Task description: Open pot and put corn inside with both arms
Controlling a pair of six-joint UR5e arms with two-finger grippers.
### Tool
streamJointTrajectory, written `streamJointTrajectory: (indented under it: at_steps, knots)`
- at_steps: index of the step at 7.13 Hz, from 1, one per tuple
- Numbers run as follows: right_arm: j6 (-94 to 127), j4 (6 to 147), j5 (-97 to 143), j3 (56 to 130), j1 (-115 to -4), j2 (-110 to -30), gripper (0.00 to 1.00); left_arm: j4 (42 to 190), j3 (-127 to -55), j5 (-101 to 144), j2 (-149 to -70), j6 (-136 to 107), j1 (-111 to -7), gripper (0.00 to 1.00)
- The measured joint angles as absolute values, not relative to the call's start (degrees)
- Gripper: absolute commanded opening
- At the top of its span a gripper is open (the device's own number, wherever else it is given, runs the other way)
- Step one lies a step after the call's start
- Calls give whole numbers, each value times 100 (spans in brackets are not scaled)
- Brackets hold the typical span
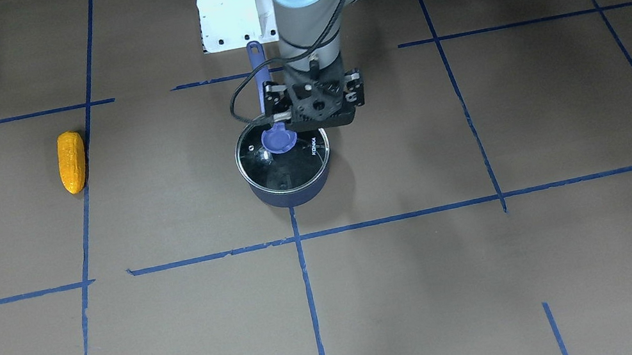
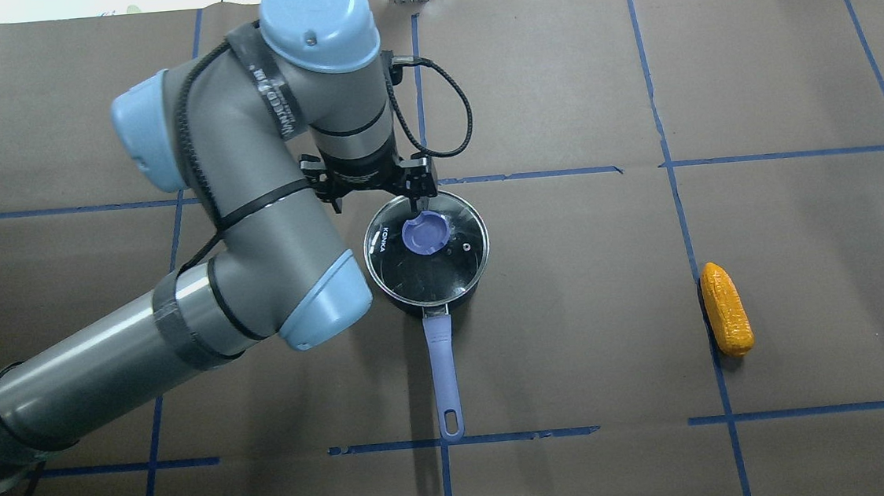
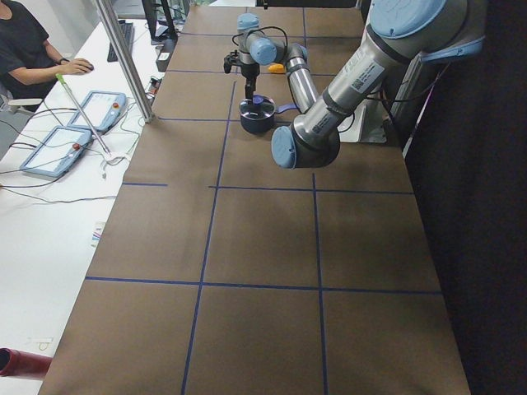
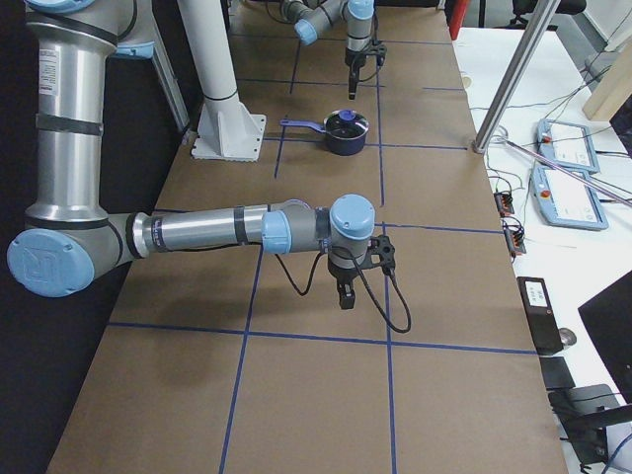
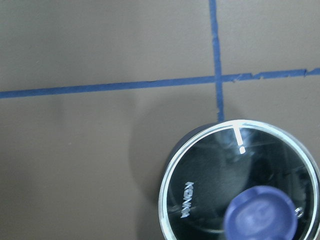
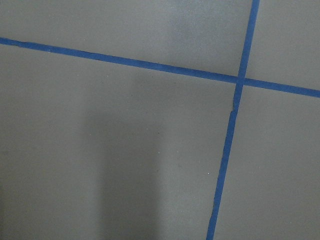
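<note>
The dark navy pot (image 1: 290,190) stands mid-table with its glass lid (image 2: 444,271) on. Its blue knob (image 2: 426,233) sits on the lid and its long periwinkle handle (image 2: 442,366) points toward my base. My left gripper (image 2: 416,199) hangs above the lid's far rim, just beside the knob, with its fingers open and nothing held; it also shows in the front view (image 1: 278,122). The orange-yellow corn (image 2: 726,308) lies on the table far to the right of the pot. My right gripper (image 4: 345,296) shows only in the right side view, far from the pot; it is open.
The white base pedestal (image 1: 234,9) stands behind the pot handle. Blue tape lines grid the brown table (image 2: 554,73). An operator (image 3: 25,49), control pendants (image 3: 62,148) and a metal pole (image 3: 123,58) are on a white side table beyond the far edge.
</note>
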State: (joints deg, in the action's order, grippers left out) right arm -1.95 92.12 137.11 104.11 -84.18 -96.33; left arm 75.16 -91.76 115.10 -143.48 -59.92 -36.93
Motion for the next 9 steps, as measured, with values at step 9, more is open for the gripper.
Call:
streamJointTrajectory:
  at_steps: [9]
  knots:
    - [-144,9208,13668,10395,-8191,-9631,100,7912,-8350,11303,-14694,-6285,-3265,100]
